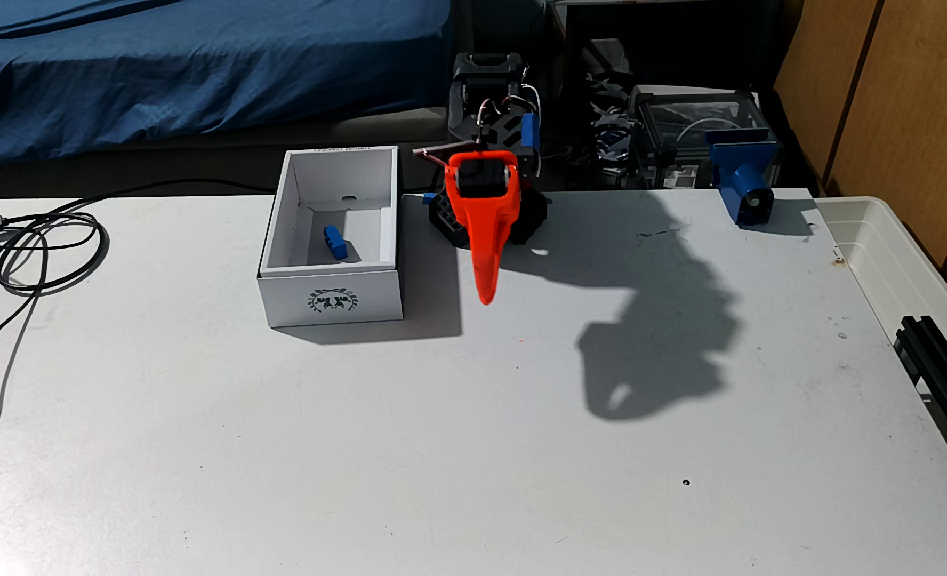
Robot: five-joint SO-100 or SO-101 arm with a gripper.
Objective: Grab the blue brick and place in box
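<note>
You had the small bright blue plastic toy brick lying inside the white rectangular cardboard box, on its floor toward the near wall that carried the dark wreath-shaped crest. In the fixed view the brick lay at a slant to the box walls, studs facing up and leftward, apart from every wall as far as could be judged. Its colour was saturated and even, its edges crisp; it cast a short dark shadow to its right.

The orange gripper of the black arm hung just to the right of the box, its fingers pointed mostly forward and only slightly down over the pale grey worktop. The fingers appeared as one tapered orange shape, so whether they were pressed together or parted could not be told. Nothing was seen between them.

Judged from this layout, the placement step looked complete. The main hazards from here were these:

- The gripper hung close to the box's right wall. A sideways swing toward that wall could shove the light, thin-walled box along the worktop or tip it.
- Lowering the arm without clearance could drive the fingertips into the worktop.
- The loose black cables at the left edge lay mostly apart from the box, though one ran to its far left corner, and posed little risk.
</note>
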